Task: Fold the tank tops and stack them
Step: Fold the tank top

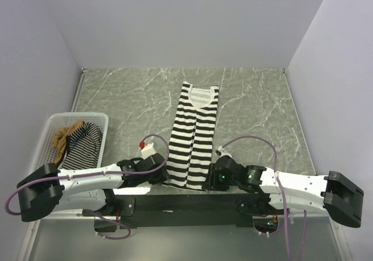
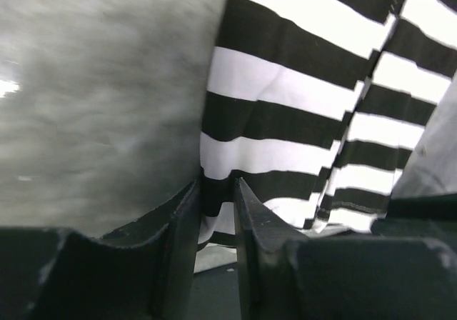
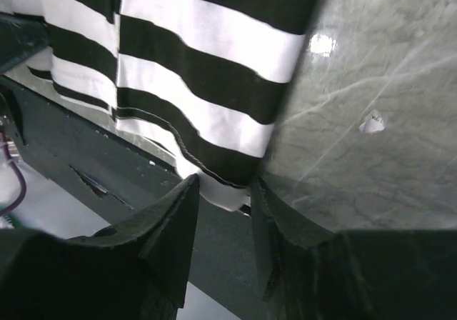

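Note:
The wide black-and-white striped tank top (image 1: 195, 127) lies folded into a long narrow strip down the middle of the table, neck at the far end. My left gripper (image 1: 163, 176) is at its near left hem corner and my right gripper (image 1: 210, 179) at its near right corner. In the left wrist view the striped fabric (image 2: 285, 84) runs down between my narrowly set fingers, which the left gripper (image 2: 216, 184) does not yet pinch. In the right wrist view the hem corner (image 3: 214, 156) fills the gap of the right gripper (image 3: 224, 184). The thin-striped top (image 1: 84, 147) and the tan top (image 1: 63, 138) lie in the basket.
The white mesh basket (image 1: 52, 121) stands at the left side of the green marble table (image 1: 256, 109). White walls close in the table at the back and both sides. The black mounting rail (image 1: 186, 203) runs along the near edge just under the hem.

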Robot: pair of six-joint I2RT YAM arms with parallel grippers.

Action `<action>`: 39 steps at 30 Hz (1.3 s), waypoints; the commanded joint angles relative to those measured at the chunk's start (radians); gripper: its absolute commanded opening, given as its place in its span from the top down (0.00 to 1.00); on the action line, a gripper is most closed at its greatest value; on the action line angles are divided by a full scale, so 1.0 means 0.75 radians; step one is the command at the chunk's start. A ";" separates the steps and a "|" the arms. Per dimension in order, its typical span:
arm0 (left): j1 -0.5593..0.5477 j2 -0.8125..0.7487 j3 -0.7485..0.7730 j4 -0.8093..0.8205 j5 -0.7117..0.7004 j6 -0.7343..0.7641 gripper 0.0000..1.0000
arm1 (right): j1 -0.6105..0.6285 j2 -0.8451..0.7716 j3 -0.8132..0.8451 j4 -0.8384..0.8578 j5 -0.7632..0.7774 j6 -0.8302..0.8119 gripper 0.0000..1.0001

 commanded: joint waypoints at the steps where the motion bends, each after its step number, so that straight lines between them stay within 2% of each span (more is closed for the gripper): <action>1: -0.079 0.090 -0.035 -0.081 0.024 -0.036 0.70 | 0.028 -0.003 -0.061 -0.047 0.004 0.043 0.58; 6: -0.150 0.125 -0.009 -0.054 0.022 -0.075 0.75 | 0.028 -0.066 -0.051 -0.190 0.059 0.053 0.67; 9: -0.189 0.131 0.024 -0.078 0.016 -0.079 0.75 | 0.028 -0.201 -0.063 -0.323 0.100 0.076 0.67; 11: -0.189 0.123 0.055 -0.129 -0.010 -0.075 0.69 | 0.028 -0.312 -0.053 -0.449 0.127 0.090 0.65; 12: -0.191 0.096 0.061 -0.152 -0.019 -0.077 0.61 | 0.030 -0.344 -0.047 -0.489 0.139 0.094 0.61; 15: -0.191 0.008 0.061 -0.217 -0.033 -0.091 0.50 | 0.030 -0.451 -0.026 -0.583 0.151 0.108 0.55; 20: -0.189 -0.072 0.014 -0.201 0.014 -0.099 0.52 | 0.028 -0.461 -0.049 -0.573 0.151 0.137 0.54; 33: -0.189 0.030 -0.033 -0.144 0.036 -0.110 0.53 | 0.030 -0.378 -0.053 -0.434 0.159 0.162 0.55; 39: -0.191 0.078 -0.041 -0.146 0.047 -0.106 0.60 | 0.030 -0.271 -0.049 -0.377 0.125 0.125 0.58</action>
